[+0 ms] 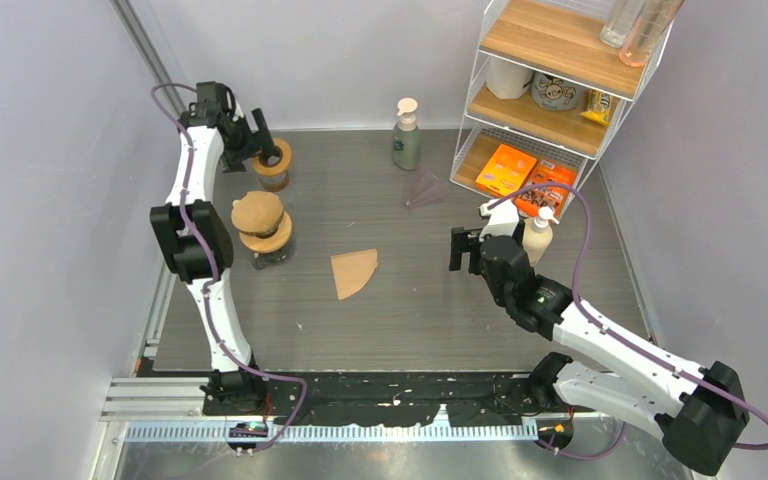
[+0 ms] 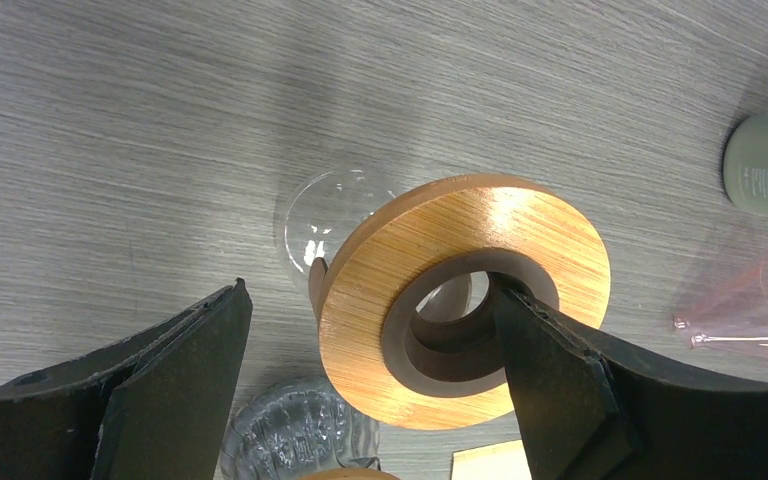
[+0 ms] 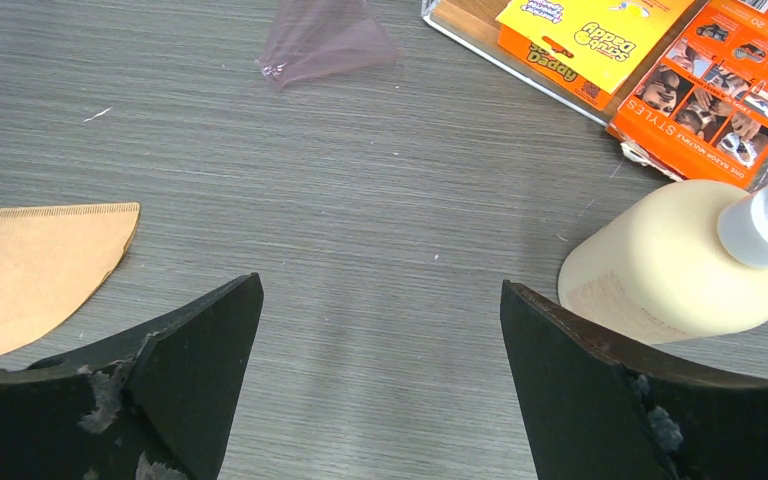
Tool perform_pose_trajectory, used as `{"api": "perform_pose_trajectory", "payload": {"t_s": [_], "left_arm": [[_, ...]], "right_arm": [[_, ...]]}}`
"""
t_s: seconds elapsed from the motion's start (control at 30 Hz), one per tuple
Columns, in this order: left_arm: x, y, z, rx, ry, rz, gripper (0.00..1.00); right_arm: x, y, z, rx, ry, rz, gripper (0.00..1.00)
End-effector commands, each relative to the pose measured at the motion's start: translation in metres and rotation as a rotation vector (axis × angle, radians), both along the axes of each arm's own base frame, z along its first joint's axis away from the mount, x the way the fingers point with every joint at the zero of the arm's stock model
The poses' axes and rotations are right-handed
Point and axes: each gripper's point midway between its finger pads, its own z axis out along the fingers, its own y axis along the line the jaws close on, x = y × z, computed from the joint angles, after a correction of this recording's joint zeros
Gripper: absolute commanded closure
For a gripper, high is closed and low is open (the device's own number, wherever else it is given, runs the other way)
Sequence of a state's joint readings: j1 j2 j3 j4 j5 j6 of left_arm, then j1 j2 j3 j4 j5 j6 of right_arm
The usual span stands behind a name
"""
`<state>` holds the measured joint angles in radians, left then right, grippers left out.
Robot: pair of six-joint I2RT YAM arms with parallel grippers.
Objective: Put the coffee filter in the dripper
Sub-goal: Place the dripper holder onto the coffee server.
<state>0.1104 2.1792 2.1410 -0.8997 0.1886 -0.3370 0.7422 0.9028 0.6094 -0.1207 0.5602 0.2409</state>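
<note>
Brown paper, the coffee filter (image 1: 353, 272), is seen lying flat mid-way across the grey tabletop (image 1: 430, 310), apart from both arms. Just beyond, to its right, the right end effector (image 3: 380, 288) is held released and empty above the tabletop. Farthest back, at the left, the left end effector (image 2: 368, 290) is spread wide over the wood-collared glass dripper (image 2: 460, 300), with nothing gripped.

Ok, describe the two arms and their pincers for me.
The left arm and right arm have white links with black joints, each trailed by a purple cable. The left pincer and right pincer have flat black wedge-shaped fingers with chipped, scuffed edges.
</note>
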Motion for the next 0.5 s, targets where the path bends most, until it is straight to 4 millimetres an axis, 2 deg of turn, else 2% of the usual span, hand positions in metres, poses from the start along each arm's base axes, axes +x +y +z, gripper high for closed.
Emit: {"api": "perform_pose_trajectory", "payload": {"t_s": [0.0, 0.27, 0.47], "left_arm": [[0.006, 0.003, 0.037, 0.044, -0.092, 0.013, 0.00], [0.014, -0.020, 0.024, 0.038, -0.071, -0.048, 0.01], [0.013, -0.038, 0.021, 0.022, -0.068, -0.098, 0.00]], "right_arm": [[0.005, -0.006, 0.025, 0.030, -0.068, -0.040, 0.05], [0.002, -0.014, 0.029, 0.038, -0.088, -0.061, 0.05], [0.002, -0.012, 0.028, 0.038, -0.084, -0.057, 0.05]]}}
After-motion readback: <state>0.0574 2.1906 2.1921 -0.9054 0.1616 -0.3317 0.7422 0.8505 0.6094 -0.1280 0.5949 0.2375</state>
